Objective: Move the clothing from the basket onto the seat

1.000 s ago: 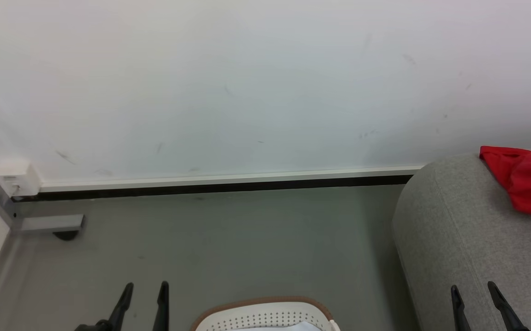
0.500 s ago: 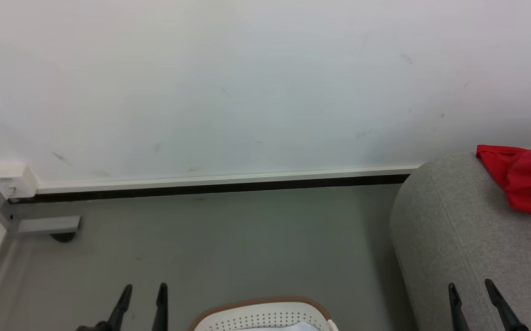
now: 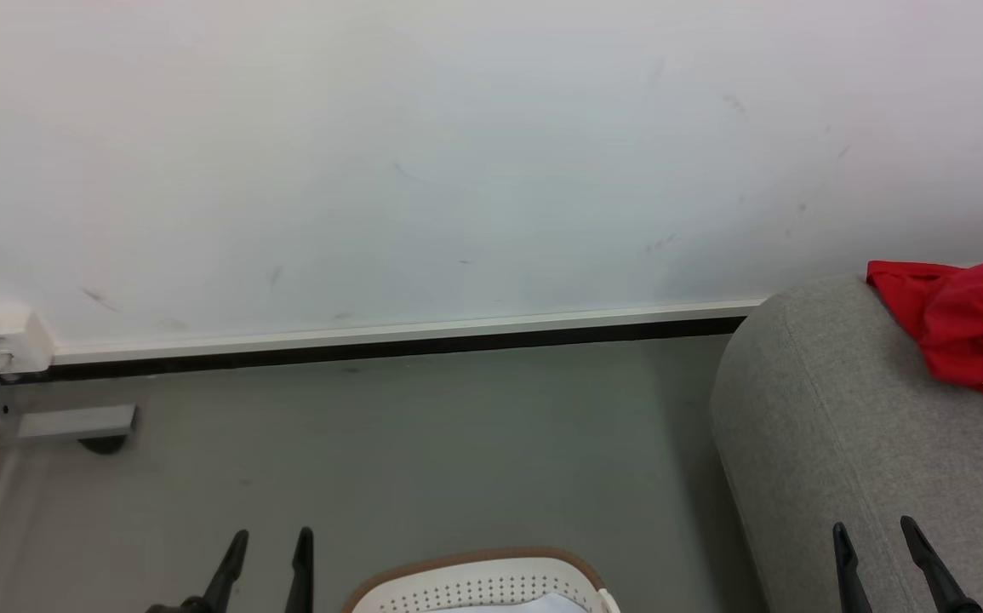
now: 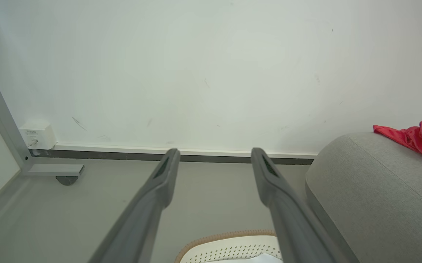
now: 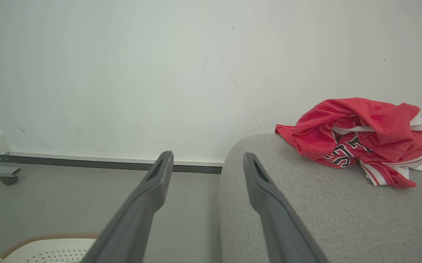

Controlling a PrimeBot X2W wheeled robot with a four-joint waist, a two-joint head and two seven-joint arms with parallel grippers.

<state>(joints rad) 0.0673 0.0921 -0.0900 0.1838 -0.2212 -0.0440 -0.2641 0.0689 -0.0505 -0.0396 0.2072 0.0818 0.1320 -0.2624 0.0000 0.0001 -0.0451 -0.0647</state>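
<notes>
red clothing (image 5: pixel 357 140) lies on the seat (image 3: pixel 831 443), both tools free

the clothing is a crumpled heap of bright red fabric with white stripes and black-and-white letters. it rests on top of the light-grey seat, at the far right of the scene, close to the white wall (image 3: pixel 457 153).

the basket (image 3: pixel 474 586) stands on the grey floor (image 3: pixel 414 443), near the robot, just left of the seat's rounded end and apart from it. its far part is in sight, with the brown rim and rows of small holes. something pale lies inside, but i cannot tell what it is.

the left tool (image 3: pixel 272 536) hangs over the floor, left of the basket, its two dark fingers apart with nothing between them. the right tool (image 3: pixel 872 526) hangs at the near left end of the seat, fingers also apart and holding nothing, well apart from the clothing.

a skirting board (image 3: pixel 406 336) runs along the foot of the wall. at the far left a small white box (image 3: pixel 6 340) sits on the wall, with a grey metal frame (image 3: pixel 74 421) just below it.
</notes>
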